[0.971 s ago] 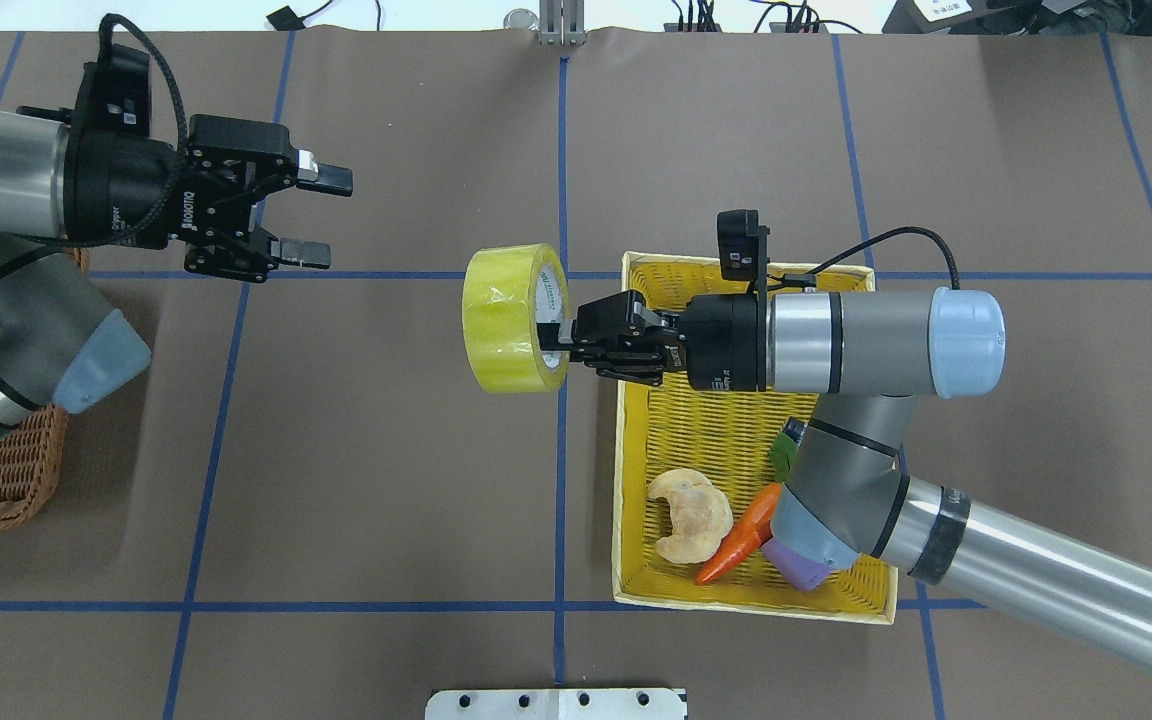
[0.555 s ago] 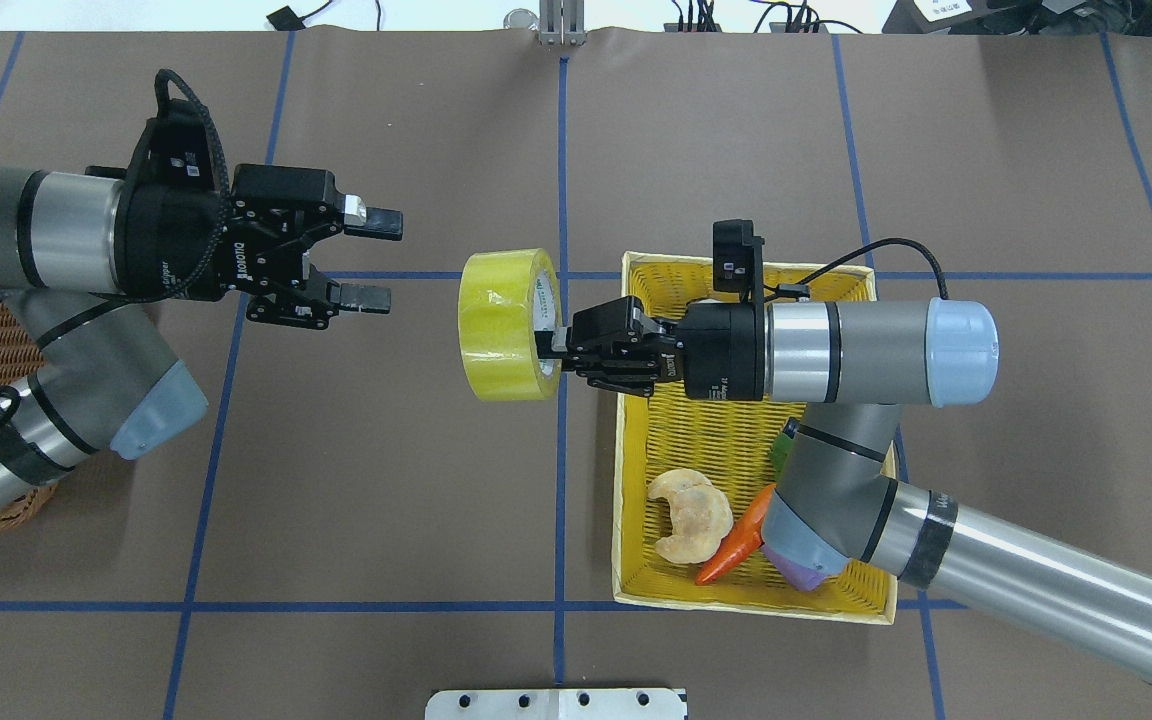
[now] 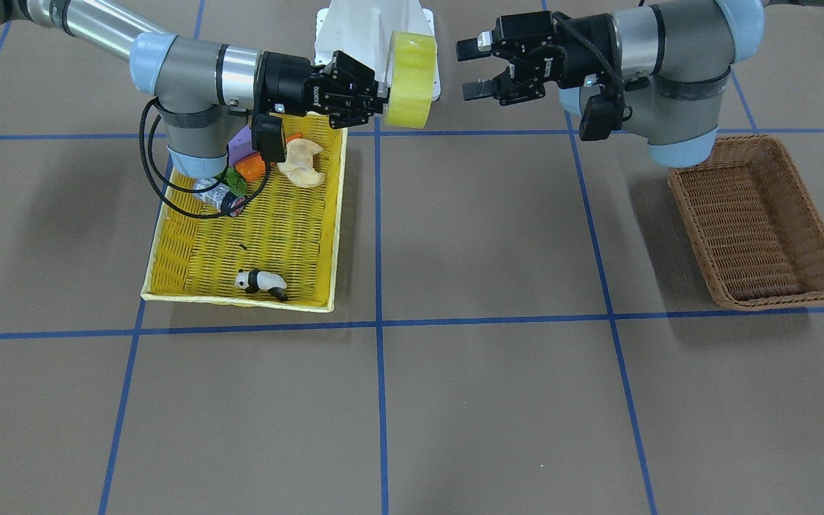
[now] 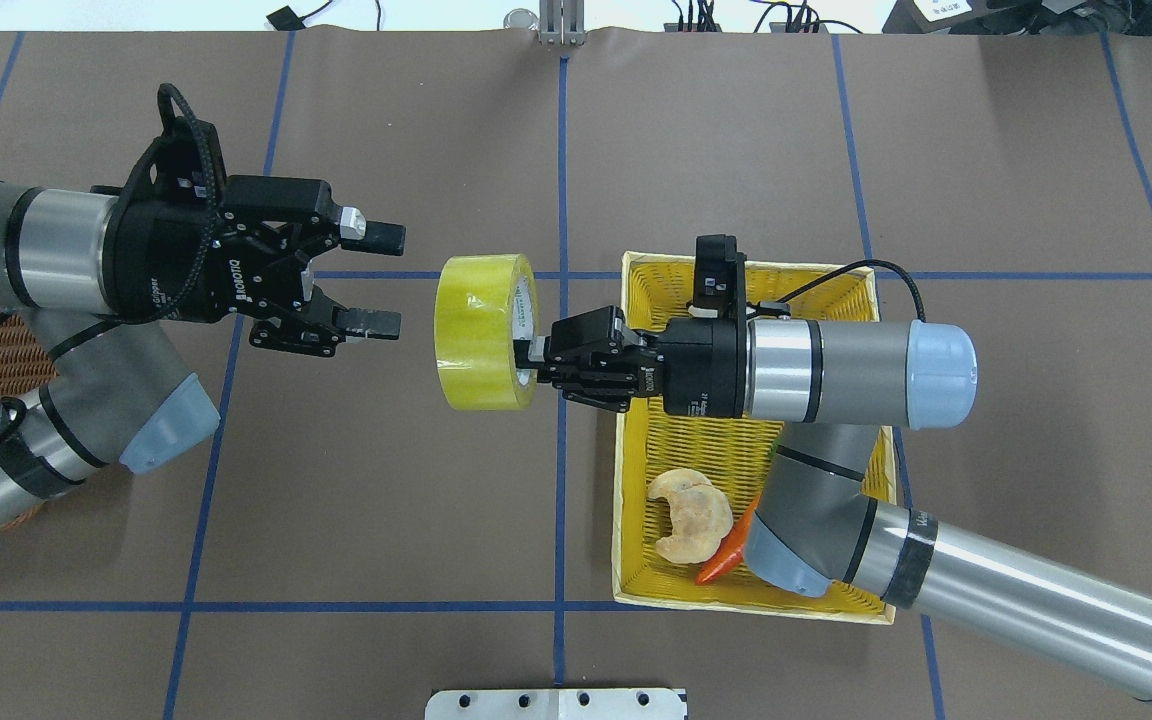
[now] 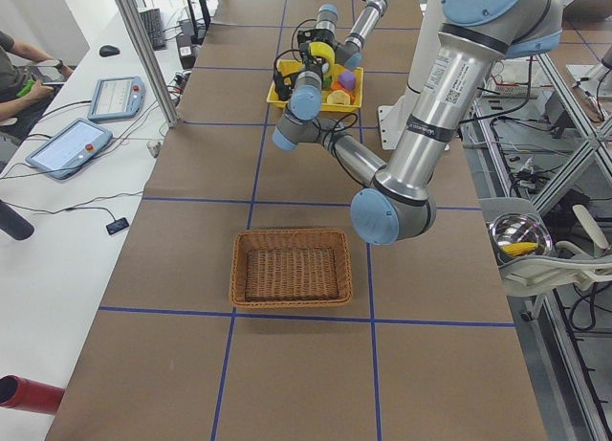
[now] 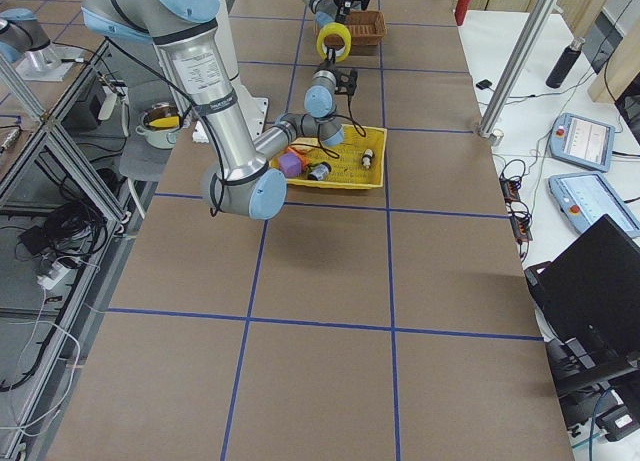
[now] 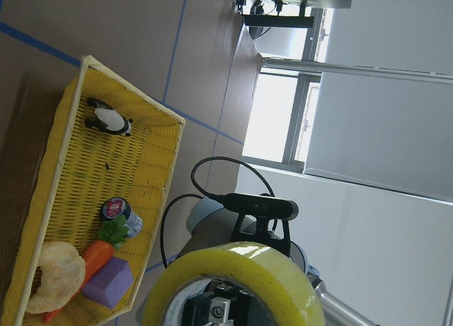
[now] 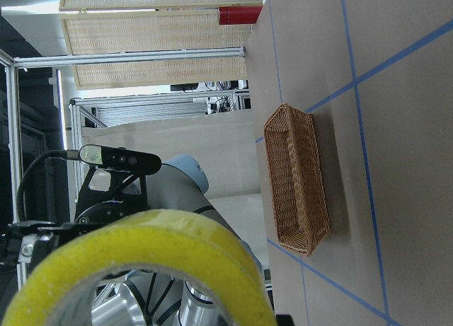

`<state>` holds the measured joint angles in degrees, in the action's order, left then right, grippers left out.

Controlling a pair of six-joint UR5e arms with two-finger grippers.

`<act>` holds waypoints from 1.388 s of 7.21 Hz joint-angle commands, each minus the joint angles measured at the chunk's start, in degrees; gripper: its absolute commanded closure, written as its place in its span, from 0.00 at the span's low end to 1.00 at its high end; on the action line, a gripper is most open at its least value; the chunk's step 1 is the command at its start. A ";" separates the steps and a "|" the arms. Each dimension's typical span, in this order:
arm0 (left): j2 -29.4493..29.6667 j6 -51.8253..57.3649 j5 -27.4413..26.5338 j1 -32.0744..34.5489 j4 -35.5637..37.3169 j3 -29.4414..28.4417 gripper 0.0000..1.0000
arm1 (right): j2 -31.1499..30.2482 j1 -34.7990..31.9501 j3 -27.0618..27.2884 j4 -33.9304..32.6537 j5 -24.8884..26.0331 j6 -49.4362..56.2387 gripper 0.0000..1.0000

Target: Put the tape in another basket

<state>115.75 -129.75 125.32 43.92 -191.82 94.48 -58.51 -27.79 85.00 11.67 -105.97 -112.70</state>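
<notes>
Tape (image 4: 484,332) hangs in the air over the table (image 4: 636,150), its axis level, just off the yellow tray (image 3: 240,250) on the side toward my left arm and well apart from the brown basket (image 3: 755,222) where I want it to end up. My right gripper (image 4: 534,360) is clamped on the ring's wall at the tray-side end, so the whole roll sticks out beyond the fingertips. My left gripper (image 4: 384,281) faces the open end from nearby, not touching, jaws spread wide and holding nothing. I read this as a hand-over about to happen. That spread looks narrower than the roll's outer face, so I would have to take the wall, one finger through the core. A fingertip hitting the rim could lever the tape out of that end-on pinch, or bump the right fingers inside the core. Letting go on the right too soon would drop it on the table, where it could roll off.
</notes>
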 commanded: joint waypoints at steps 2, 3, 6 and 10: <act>1.23 0.20 -4.96 -1.20 -3.19 -0.26 0.09 | 1.02 1.60 0.00 0.11 1.99 -2.15 1.00; 1.23 0.29 -6.73 -3.30 -5.04 -0.52 0.11 | 1.20 1.69 0.00 0.11 2.08 -2.96 1.00; 1.23 0.20 -7.37 -3.76 -5.32 -0.09 0.12 | 1.29 2.47 0.00 1.34 4.36 -3.49 1.00; 1.23 -0.33 -9.03 -3.76 -6.29 0.18 0.78 | 1.46 3.36 0.00 1.43 4.81 -3.49 1.00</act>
<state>116.97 -130.00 117.17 40.15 -197.76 94.62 -57.09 -24.62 84.97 13.14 -101.19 -116.19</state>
